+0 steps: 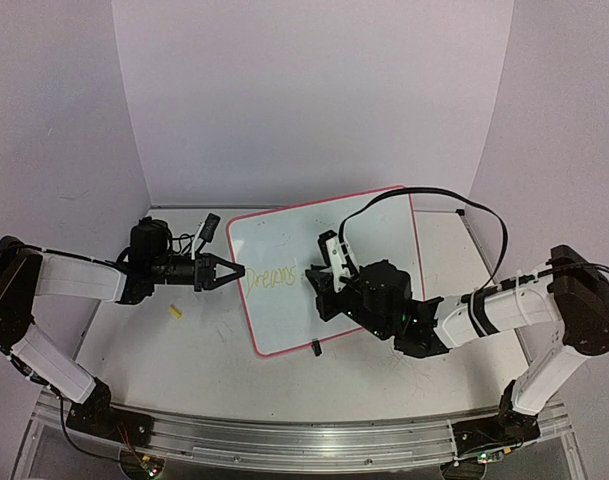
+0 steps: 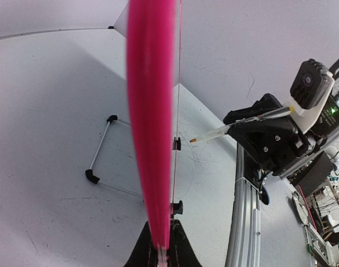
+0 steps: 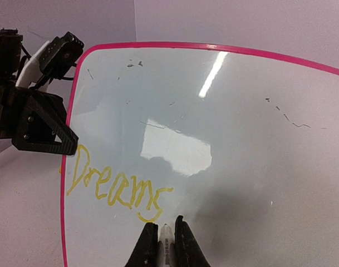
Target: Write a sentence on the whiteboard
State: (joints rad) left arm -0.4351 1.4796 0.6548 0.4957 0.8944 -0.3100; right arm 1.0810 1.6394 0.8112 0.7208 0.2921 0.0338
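Top view: whiteboard (image 1: 374,230) mid-frame on table (image 1: 184,350); left pincer (image 1: 234,270) pinching its left rim; yellow sentence (image 1: 269,277), only "Dreams", left of centre.
Left wrist: pink rim clamped, bottom centre.
Right wrist: right pincer (image 3: 166,223) pinching marker (image 3: 166,239), bottom centre.

Small yellow piece (image 1: 174,311) — loose on the tabletop (image 1: 214,385).
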